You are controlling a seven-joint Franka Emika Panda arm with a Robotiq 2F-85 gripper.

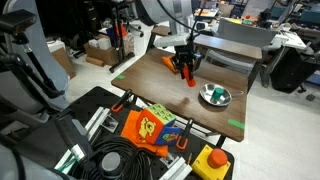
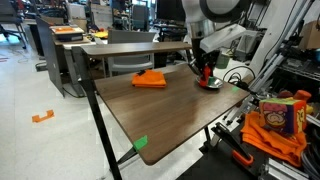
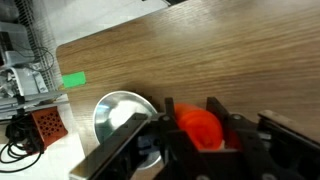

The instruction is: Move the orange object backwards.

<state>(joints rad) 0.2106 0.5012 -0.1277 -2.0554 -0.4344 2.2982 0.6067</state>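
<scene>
- A small upright red-orange cylinder (image 3: 200, 130), narrow and bottle-like, was held above the far part of the brown wooden desk (image 1: 150, 88), not at its edge
- The black tool (image 1: 186, 66) hung at a slant over the cylinder from the pale arm; in the wrist view its dark fingers (image 3: 168, 122) pressed against both sides of the cylinder, so it was clamped on it
- The cylinder's base was up off the desk
- A round shiny metal bowl (image 1: 226, 98) with something green inside sat near the cylinder, apart from it in an exterior view; in the wrist view the same bowl (image 3: 120, 108) lay just beside the tool
- In an exterior view the bowl (image 2: 213, 85) showed partly behind the tool, too small to make out its contents
- A flat, wide orange folded cloth (image 2: 150, 78) lay on the desk well apart from the tool, nearer the grey chair backs
- A small strip of green tape (image 2: 141, 142) marked one desk edge; another green strip (image 3: 72, 80) showed in the wrist view beyond the bowl
- Below the desk lay a printed soft toy cube on an orange cloth, a yellow box with a red button (image 1: 212, 160), and coiled black cables (image 1: 118, 162)
</scene>
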